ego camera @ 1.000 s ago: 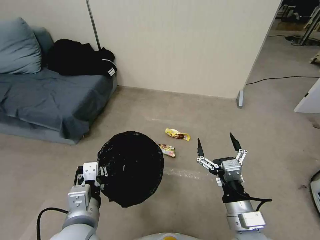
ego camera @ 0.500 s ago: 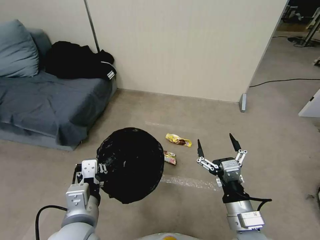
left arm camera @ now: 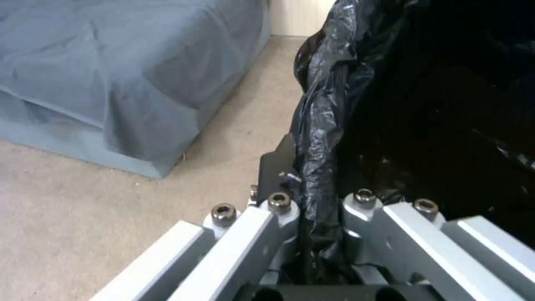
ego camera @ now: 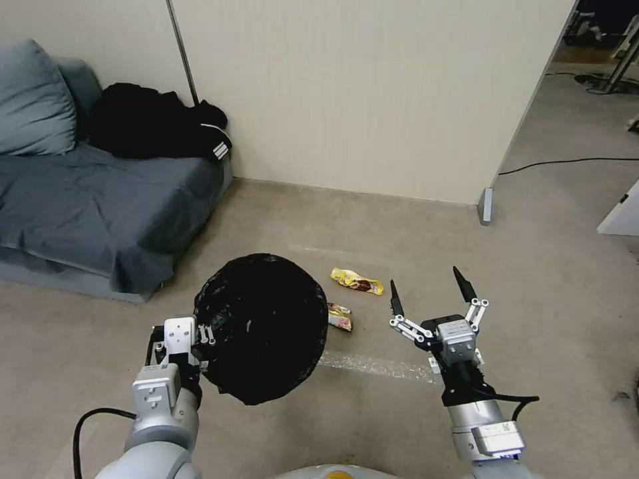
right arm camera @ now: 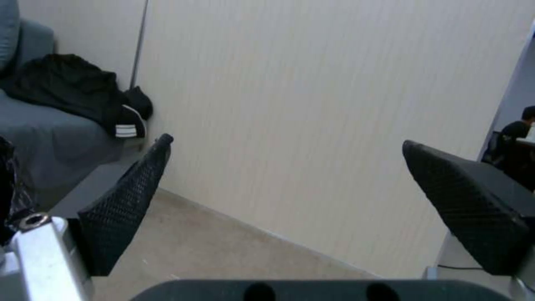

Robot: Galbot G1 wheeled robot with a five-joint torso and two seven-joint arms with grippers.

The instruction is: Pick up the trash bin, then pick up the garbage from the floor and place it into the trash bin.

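The right gripper (ego camera: 429, 293) hung spread wide, empty. The yellow wrapper (ego camera: 357, 281) lay just left and farther, long axis crosswise. The left gripper (ego camera: 200, 336) clamped the trash bin (ego camera: 259, 326) rim.

Our head camera looks forward and down from high: floor (ego camera: 546, 266), sofa (ego camera: 100, 199), wall (ego camera: 359, 86). Our left wrist camera sits close behind left claw (left arm camera: 312, 217). Our right wrist camera faces wall. All share sofa.
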